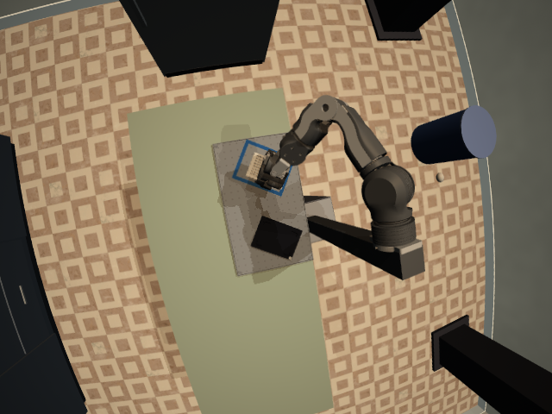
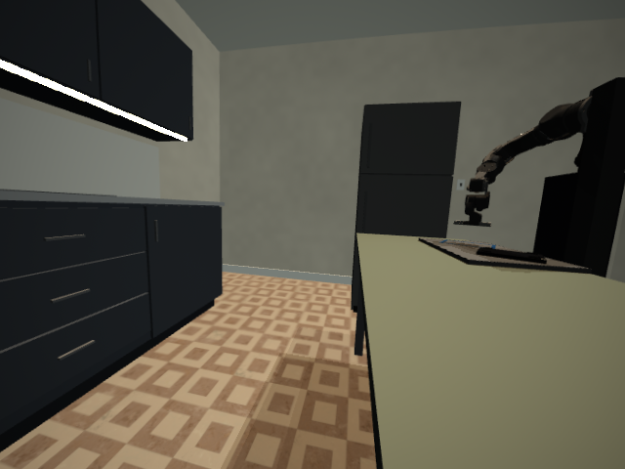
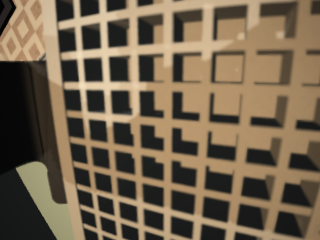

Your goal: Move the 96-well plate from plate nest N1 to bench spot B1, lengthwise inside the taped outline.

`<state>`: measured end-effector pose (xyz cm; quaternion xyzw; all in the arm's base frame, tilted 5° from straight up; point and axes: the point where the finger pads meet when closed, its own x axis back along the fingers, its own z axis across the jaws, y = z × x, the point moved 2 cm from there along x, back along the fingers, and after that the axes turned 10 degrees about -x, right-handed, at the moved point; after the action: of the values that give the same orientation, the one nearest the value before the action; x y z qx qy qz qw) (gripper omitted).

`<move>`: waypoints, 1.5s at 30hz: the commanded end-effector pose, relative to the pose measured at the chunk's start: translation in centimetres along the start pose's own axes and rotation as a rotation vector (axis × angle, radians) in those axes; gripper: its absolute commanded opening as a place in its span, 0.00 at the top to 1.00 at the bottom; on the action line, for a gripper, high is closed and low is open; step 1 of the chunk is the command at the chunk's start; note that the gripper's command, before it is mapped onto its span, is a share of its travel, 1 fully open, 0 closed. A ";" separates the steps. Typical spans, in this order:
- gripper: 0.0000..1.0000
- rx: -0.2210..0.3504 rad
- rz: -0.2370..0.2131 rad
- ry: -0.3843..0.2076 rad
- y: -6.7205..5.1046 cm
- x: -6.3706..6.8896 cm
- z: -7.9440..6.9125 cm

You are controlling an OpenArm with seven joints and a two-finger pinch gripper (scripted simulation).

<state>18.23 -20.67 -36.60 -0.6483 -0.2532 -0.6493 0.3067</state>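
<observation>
My gripper (image 1: 269, 172) is shut on the cream 96-well plate (image 1: 254, 166). It holds the plate in the air over the blue taped outline B1 (image 1: 261, 167) on the grey deck (image 1: 263, 204). In the side view the plate (image 2: 480, 224) hangs flat a little above the deck, under the gripper (image 2: 475, 209). The wrist view is filled by the plate's grid of wells (image 3: 190, 125). The black plate nest N1 (image 1: 276, 237) stands empty at the near end of the deck.
The deck lies on a long green table (image 1: 227, 267). The arm's dark base beam (image 1: 360, 245) reaches in from the right. Dark cabinets (image 2: 101, 273) stand across the floor from the table.
</observation>
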 end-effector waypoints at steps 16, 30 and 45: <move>1.00 0.002 0.000 0.003 2.0 -0.1 -2.1; 1.00 0.002 0.000 0.003 1.7 -0.1 -1.8; 1.00 0.002 0.000 0.003 1.5 -0.1 -1.7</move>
<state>18.19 -22.85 -36.88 -0.6460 -0.2526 -0.6504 0.3098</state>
